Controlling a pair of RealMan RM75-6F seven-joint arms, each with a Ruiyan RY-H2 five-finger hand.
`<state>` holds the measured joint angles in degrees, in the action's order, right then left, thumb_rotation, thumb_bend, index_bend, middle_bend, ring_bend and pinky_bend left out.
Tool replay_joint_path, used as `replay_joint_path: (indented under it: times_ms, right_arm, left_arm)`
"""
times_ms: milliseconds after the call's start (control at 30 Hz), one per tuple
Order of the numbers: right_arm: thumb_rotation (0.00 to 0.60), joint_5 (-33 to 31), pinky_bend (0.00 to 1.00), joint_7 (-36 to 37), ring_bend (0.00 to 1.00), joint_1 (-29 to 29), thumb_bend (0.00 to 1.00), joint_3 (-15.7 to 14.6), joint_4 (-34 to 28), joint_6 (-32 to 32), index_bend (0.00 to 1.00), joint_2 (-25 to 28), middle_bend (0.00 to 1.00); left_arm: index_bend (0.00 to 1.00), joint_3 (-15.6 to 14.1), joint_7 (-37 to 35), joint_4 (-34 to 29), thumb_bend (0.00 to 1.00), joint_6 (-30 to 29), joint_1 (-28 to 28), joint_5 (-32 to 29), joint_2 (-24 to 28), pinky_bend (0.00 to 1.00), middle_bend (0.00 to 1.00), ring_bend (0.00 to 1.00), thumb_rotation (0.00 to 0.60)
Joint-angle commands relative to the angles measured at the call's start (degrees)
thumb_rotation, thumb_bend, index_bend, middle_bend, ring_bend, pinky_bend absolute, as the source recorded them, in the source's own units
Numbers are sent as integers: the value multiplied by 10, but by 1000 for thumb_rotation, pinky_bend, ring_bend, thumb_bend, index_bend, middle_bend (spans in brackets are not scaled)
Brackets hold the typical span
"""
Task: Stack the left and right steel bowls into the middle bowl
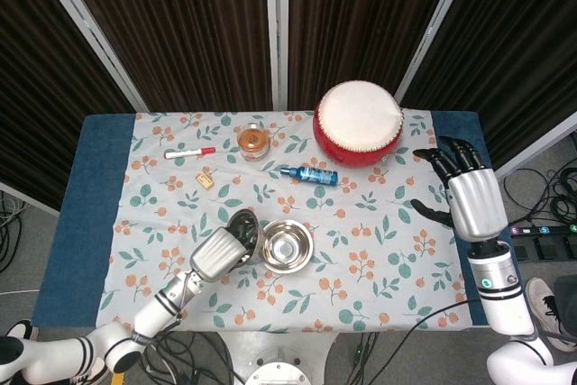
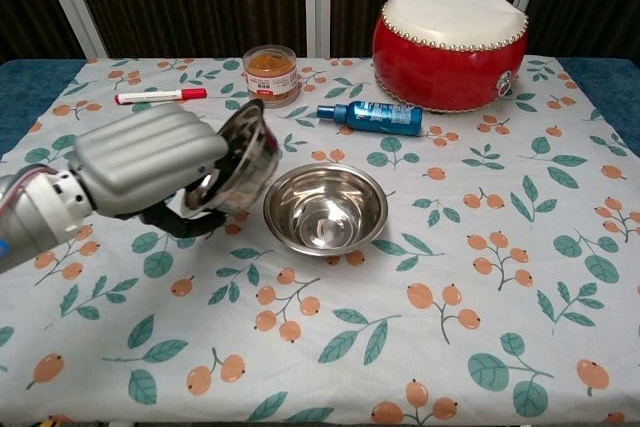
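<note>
My left hand (image 1: 219, 253) (image 2: 148, 170) grips a steel bowl (image 1: 245, 233) (image 2: 241, 159) by its rim, lifted off the cloth and tilted steeply on edge. That bowl hangs just left of the middle steel bowl (image 1: 287, 246) (image 2: 325, 210), which sits upright and empty on the floral cloth. My right hand (image 1: 469, 199) hovers open over the blue right edge of the table, fingers spread, holding nothing. It does not show in the chest view. No third steel bowl shows in either view.
A red drum (image 1: 358, 123) (image 2: 450, 32) stands at the back right. A blue bottle (image 1: 308, 174) (image 2: 372, 117) lies in front of it. An orange-lidded jar (image 1: 254, 142) (image 2: 270, 74), a red marker (image 1: 190, 152) (image 2: 160, 96) and a small eraser (image 1: 206, 180) (image 2: 180, 128) lie at the back left.
</note>
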<state>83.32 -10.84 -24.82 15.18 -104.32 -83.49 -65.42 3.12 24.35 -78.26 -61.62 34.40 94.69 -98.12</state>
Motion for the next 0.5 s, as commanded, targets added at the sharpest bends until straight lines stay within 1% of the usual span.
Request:
replay_joint_path:
  times_ms: [33, 167, 333, 367, 467, 500]
  right_arm:
    - [600, -4, 186, 9, 166, 9, 17, 9, -8, -12, 262, 7, 348]
    - [600, -8, 186, 18, 166, 15, 18, 13, -13, -16, 259, 17, 347]
    - [600, -6, 186, 25, 165, 20, 17, 12, -12, -16, 258, 22, 344]
    - [600, -6, 186, 27, 165, 21, 17, 12, -11, -16, 258, 22, 343]
    - [600, -4, 186, 32, 163, 24, 16, 10, -8, -18, 257, 22, 341]
    - [600, -2, 186, 34, 163, 25, 17, 9, -7, -19, 257, 22, 341]
  left_arm:
    - [689, 12, 21, -17, 381, 18, 19, -6, -18, 762, 729, 669, 600]
    - [689, 17, 37, -20, 382, 29, 33, -13, -40, 762, 730, 669, 600]
    - [681, 18, 35, 6, 380, 27, 44, -13, -63, 756, 721, 662, 600]
    - [650, 16, 31, 15, 366, 28, 46, -13, -64, 724, 690, 627, 600]
    - [427, 12, 24, 25, 253, 34, 57, -6, -53, 538, 490, 417, 600]
    - [375, 10, 15, 29, 222, 28, 59, 2, -49, 505, 445, 378, 600]
